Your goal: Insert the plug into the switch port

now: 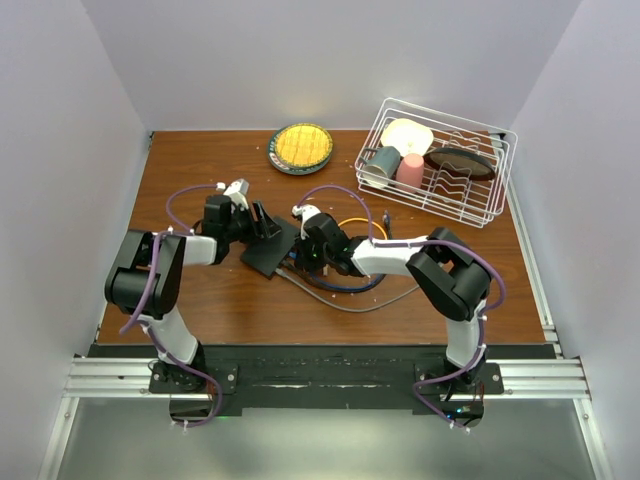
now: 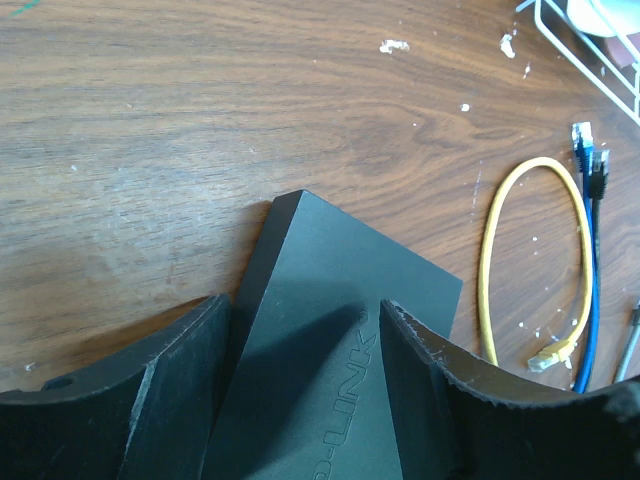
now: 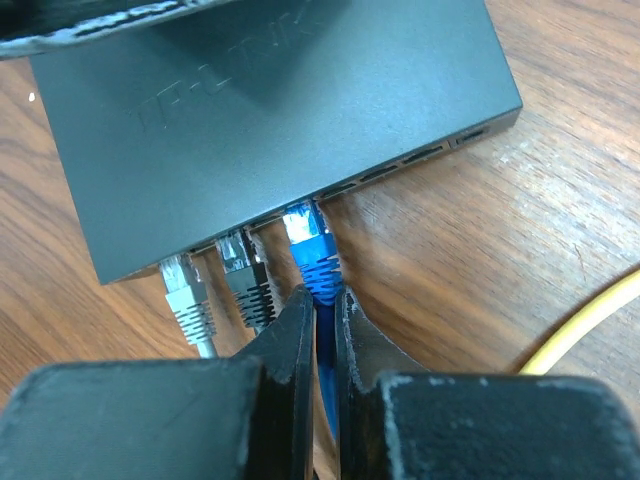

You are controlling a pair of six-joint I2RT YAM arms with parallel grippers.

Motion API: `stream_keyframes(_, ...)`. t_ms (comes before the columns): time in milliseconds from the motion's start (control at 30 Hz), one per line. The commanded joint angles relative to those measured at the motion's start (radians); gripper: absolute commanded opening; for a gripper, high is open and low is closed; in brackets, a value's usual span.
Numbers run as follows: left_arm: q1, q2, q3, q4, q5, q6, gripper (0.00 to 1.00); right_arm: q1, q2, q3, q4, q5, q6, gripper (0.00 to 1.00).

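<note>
The switch (image 1: 270,250) lies near the middle of the surface (image 2: 150,120), a little to the left, and its row of ports faces the right arm. The right tool (image 3: 322,300) is clamped on the blue cable (image 3: 326,360) just behind the blue plug (image 3: 305,235), whose clear tip is at the mouth of the switch port (image 3: 300,208); how deep it sits I cannot tell. To the left of it a black plug (image 3: 240,262) and a grey plug (image 3: 180,280) sit in their ports. The left tool (image 2: 303,305) has its fingers apart over the top of the switch; whether it presses on it I cannot tell. I judge the plug light and hard, with a brittle clip, while the cable behind it is soft and bends easily, so the hold should be on the ribbed boot, close to the tip. The switch looks light and smooth and may slide when pushed, so it needs bracing
</note>
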Motion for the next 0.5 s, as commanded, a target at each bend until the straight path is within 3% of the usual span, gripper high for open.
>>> stream_keyframes(0,-0.052,0.021,0.014,-0.093,0.270,-0.025,0.63,0.008,0.084,0.002,0.091,0.011,-0.045,0.00)
stream_keyframes(233,-0.062,0.031,-0.012,-0.091,0.299,-0.031,0.58,0.008,0.104,0.042,0.114,0.044,-0.020,0.00)
stream_keyframes(467,-0.105,0.032,-0.040,-0.071,0.343,-0.048,0.42,0.008,0.137,0.108,0.130,0.041,-0.023,0.00)
